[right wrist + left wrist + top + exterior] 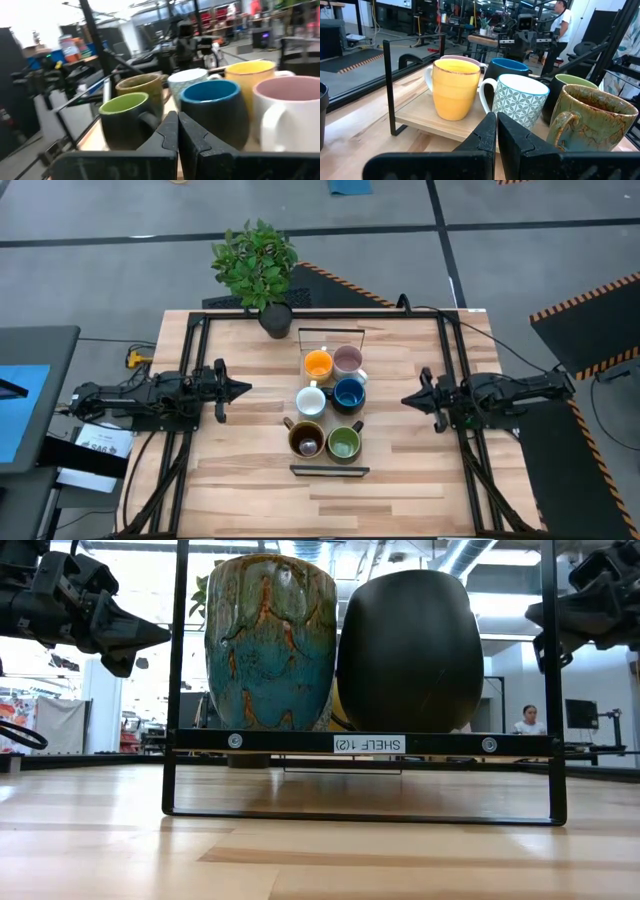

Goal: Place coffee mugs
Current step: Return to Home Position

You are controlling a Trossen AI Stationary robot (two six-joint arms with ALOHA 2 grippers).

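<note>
Small white label [369,744] on the shelf's black front rail [280,741], printed upside down: "SHELF 1(2)". No other legible text.

orange mug [318,364] | pink mug [348,360] | white mug [518,102], teal lattice | blue mug [349,393] | brown mug [307,439] | green mug [344,443]

Low view: the brown mug [270,640] and green mug [408,650] at the shelf [200,741] front edge hide the other four. Left wrist view: the orange mug [456,90] covers most of the pink mug [470,59].
</note>
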